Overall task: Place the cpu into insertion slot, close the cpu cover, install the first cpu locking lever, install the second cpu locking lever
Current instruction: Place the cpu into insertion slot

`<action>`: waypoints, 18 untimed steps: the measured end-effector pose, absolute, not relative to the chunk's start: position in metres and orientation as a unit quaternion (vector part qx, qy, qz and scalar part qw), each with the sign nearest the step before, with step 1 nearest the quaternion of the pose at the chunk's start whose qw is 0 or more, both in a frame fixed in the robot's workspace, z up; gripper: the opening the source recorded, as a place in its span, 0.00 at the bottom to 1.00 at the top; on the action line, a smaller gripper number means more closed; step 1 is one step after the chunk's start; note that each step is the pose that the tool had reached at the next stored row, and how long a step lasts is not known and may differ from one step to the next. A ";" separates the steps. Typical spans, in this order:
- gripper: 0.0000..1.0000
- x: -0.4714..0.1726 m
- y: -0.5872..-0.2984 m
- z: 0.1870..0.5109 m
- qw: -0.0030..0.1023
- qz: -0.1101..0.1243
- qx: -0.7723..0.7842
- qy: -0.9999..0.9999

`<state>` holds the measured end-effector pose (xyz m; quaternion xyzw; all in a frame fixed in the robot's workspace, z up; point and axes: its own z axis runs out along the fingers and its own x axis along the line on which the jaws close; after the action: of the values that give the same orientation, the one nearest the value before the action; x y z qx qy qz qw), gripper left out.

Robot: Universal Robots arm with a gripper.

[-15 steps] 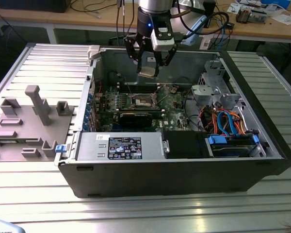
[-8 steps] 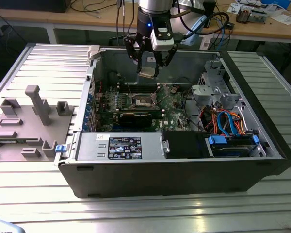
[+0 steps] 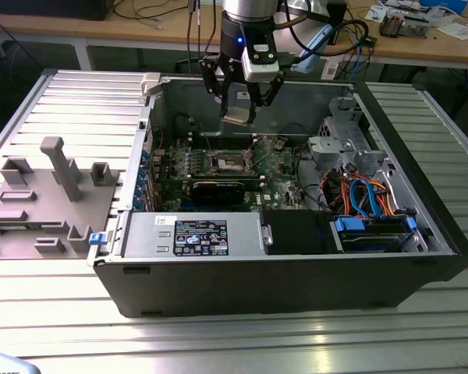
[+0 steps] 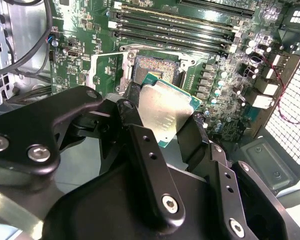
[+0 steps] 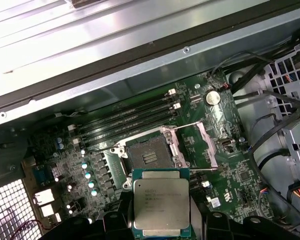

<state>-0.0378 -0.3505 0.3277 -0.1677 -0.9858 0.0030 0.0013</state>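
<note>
Now 1 gripper point(image 3: 239, 111) clamped on 1 cpu point(image 5: 161, 202), above 1 insertion slot point(image 5: 149, 157) w/ cover point(image 5: 206, 144) open

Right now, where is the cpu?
The cpu is clamped in the gripper, in the air above the motherboard in the exterior view. In the first wrist view it is close to the empty insertion slot, not in it.

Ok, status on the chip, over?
Gripper shut on chip, above the board. Socket empty, cover open. Nothing seen between chip and socket.
</note>
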 end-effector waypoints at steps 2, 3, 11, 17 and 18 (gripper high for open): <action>0.55 -0.038 -0.350 0.328 0.001 0.003 -0.169 -0.986; 0.55 -0.038 -0.350 0.328 0.001 0.003 -0.170 -0.985; 0.55 -0.038 -0.350 0.328 0.001 0.003 -0.175 -0.984; 0.55 -0.038 -0.350 0.328 0.001 0.003 -0.179 -0.984; 0.55 -0.038 -0.350 0.328 0.001 0.003 -0.179 -0.984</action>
<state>-0.0378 -0.3505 0.3275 -0.1794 -0.9838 0.0030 0.0013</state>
